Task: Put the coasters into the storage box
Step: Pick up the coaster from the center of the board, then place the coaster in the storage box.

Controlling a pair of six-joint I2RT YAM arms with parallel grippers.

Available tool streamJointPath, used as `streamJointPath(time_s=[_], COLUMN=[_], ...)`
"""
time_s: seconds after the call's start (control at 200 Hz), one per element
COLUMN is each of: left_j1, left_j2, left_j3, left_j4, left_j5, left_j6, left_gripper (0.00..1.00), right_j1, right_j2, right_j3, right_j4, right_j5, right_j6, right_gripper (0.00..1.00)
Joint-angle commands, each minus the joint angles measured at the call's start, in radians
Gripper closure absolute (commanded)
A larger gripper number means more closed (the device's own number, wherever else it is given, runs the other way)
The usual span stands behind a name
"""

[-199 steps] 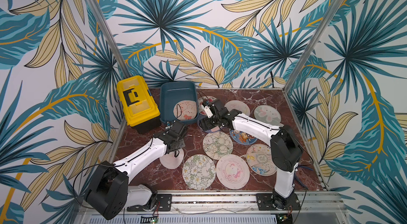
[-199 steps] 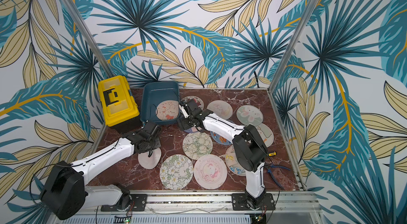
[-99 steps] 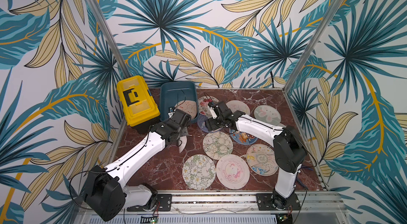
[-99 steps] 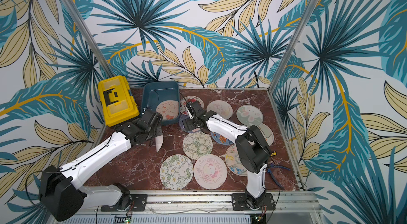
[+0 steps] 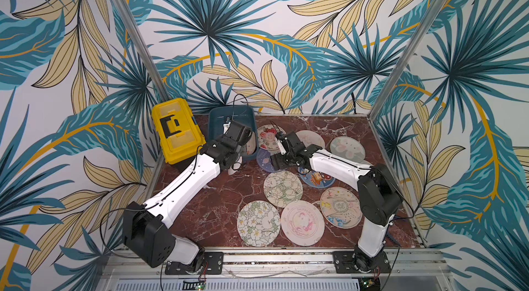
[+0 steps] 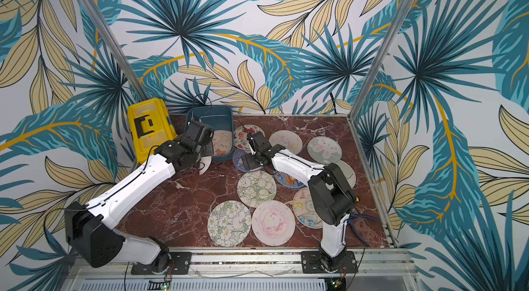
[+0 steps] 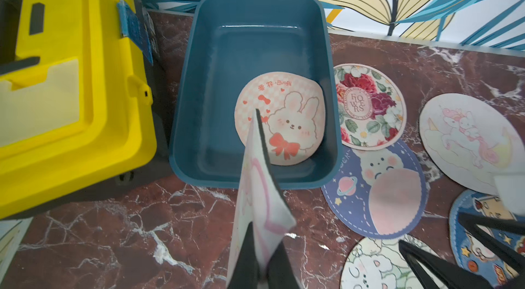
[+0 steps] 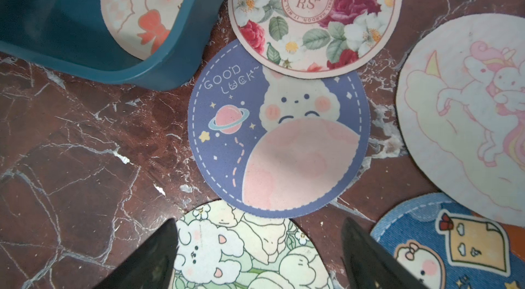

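Observation:
My left gripper [image 7: 262,247] is shut on a pale pink coaster [image 7: 255,188], held edge-on just short of the near wall of the teal storage box [image 7: 181,120]. One pink bunny coaster [image 7: 287,120] lies in the box. In a top view the held coaster [image 6: 205,167] hangs below the left wrist. My right gripper [image 8: 258,225] is open and holds nothing. It hovers over a green bunny coaster [image 8: 244,253] and the near edge of a purple coaster [image 8: 278,131]. Several more coasters lie on the table, among them a floral one [image 8: 312,9] beside the box.
A yellow toolbox [image 5: 177,130] stands left of the storage box [image 5: 217,120]. Loose coasters [image 5: 303,223] cover the table's middle and right. Blue-handled pliers [image 6: 360,219] lie at the right edge behind the right arm. Patterned walls close in the back and both sides.
My left gripper lifted a coaster off the table at front left and carried it toward the box. The right gripper drew back from the box a little, staying open.

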Motion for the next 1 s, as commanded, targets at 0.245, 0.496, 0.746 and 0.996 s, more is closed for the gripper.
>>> streamJointPath(time_s=[0.245,0.496,0.746,0.996], left_j1=[0.112,0.137,0.14,0.14], left_j2=[0.24,0.485,0.71,0.845], left_j3=[0.272,0.498,0.683,0.755], left_j4=[0.029,0.027,0.026,0.027], left_j5=[-0.027,-0.146,-0.229,-0.162], left_j6=[0.156,0.277,0.362,0.339], left_gripper=[1.0,1.0,1.0,1.0], right_j1=[-0.017,-0.021,-0.02,-0.021], right_j2=[-0.04,-0.038,-0.039,-0.041], right_j3=[-0.034,-0.053,-0.051,-0.046], right_j4=[-0.007,-0.019,-0.04,-0.04], right_j5=[0.002,-0.02,-0.027,-0.034], right_j6=[0.005,0.013,0.022,0.026], right_gripper=[0.11,0.11,0.11,0.11])
